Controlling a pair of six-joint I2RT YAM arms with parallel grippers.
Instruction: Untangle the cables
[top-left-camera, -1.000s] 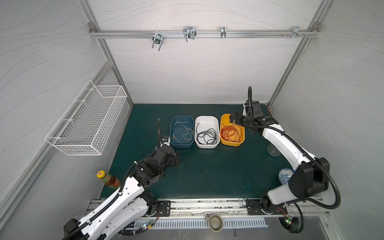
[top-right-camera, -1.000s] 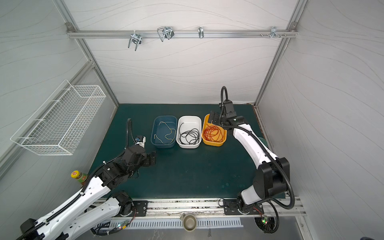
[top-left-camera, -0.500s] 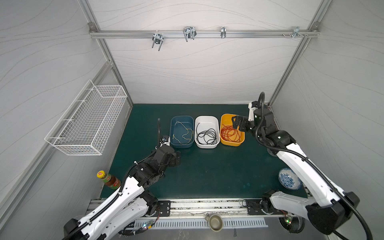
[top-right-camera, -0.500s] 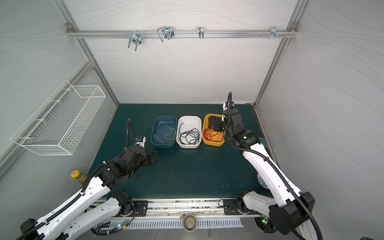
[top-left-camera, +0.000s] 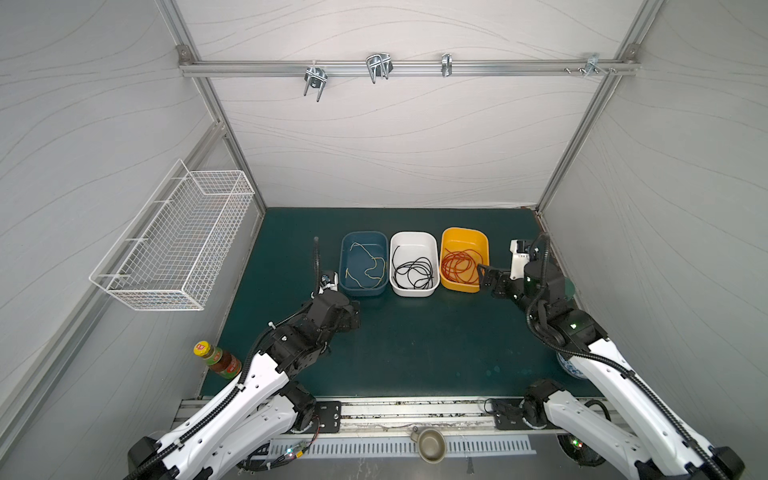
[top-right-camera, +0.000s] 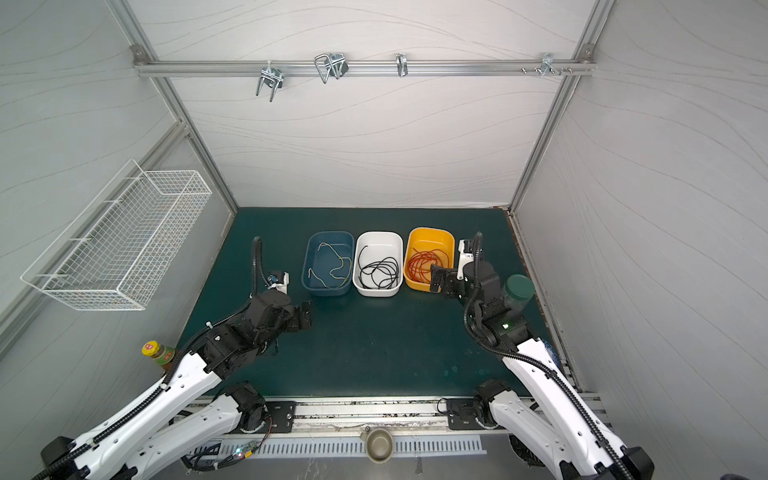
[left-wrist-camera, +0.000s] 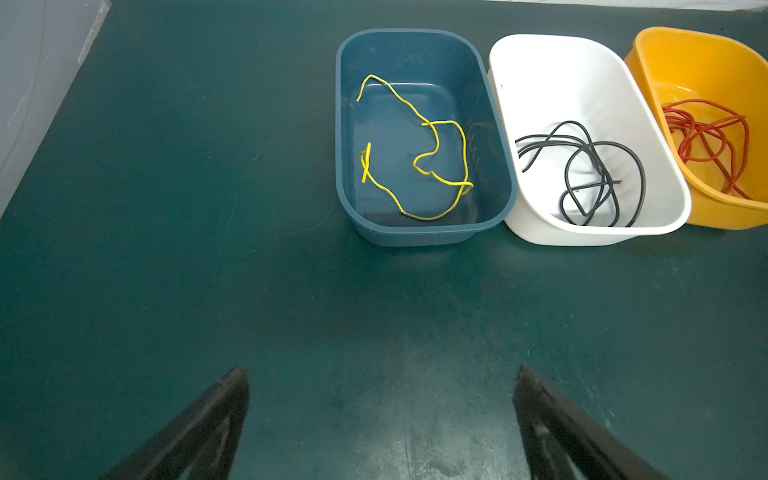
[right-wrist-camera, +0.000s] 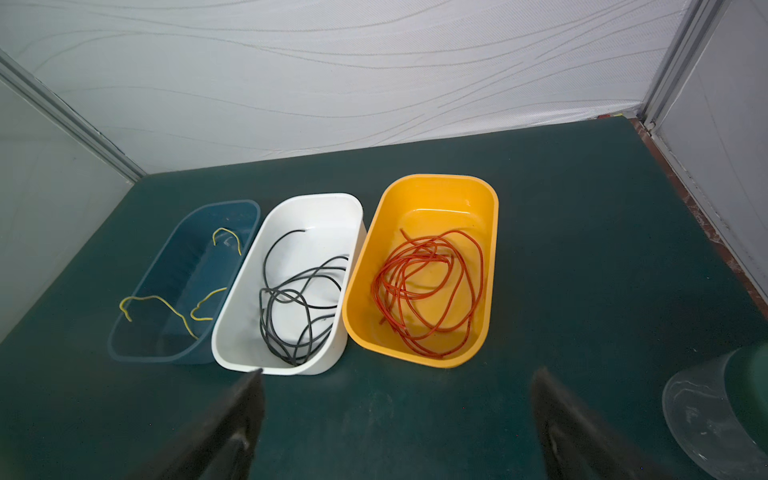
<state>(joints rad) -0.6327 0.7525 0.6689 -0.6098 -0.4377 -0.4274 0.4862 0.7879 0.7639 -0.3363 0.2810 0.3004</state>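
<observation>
Cables found separated, 1 colour per container. 3 plastic tubs stand side by side in a row on the dark green mat (top-left-camera: 415, 353), toward 12 o'clock of its centre. The blue tub (top-left-camera: 363, 291), at the 9 o'clock end of the row, holds the yellow cable (left-wrist-camera: 435, 139), which lies in loose open bends on the tub floor. The white tub (top-left-camera: 413, 293), in the middle, holds the black cable (right-wrist-camera: 291, 299) in several overlapping loops. The yellow tub (top-left-camera: 457, 287), at the 3 o'clock end, holds the red cable (right-wrist-camera: 428, 286), coiled in many loose turns. Each cable lies wholly inside its own tub. The left gripper (left-wrist-camera: 381, 370) hangs over bare mat at about 8 o'clock of the mat's centre, short of the blue tub's 6 o'clock wall. Its jaws are spread wide with nothing between them. The right gripper (right-wrist-camera: 399, 372) sits just off the yellow tub's 4 o'clock corner, jaws likewise spread wide and empty. Whether it touches the tub cannot be told. A clear jar (top-right-camera: 517, 286) with a dark green lid stands at the mat's 3 o'clock edge, beside the right arm. A blue-and-white bowl (top-left-camera: 567, 368) shows partly behind that arm near 4 o'clock. A sauce bottle (top-left-camera: 218, 359) with a yellow cap stands off the mat at 8 o'clock. A white wire basket (top-left-camera: 174, 245) hangs on the wall at 9 o'clock.
</observation>
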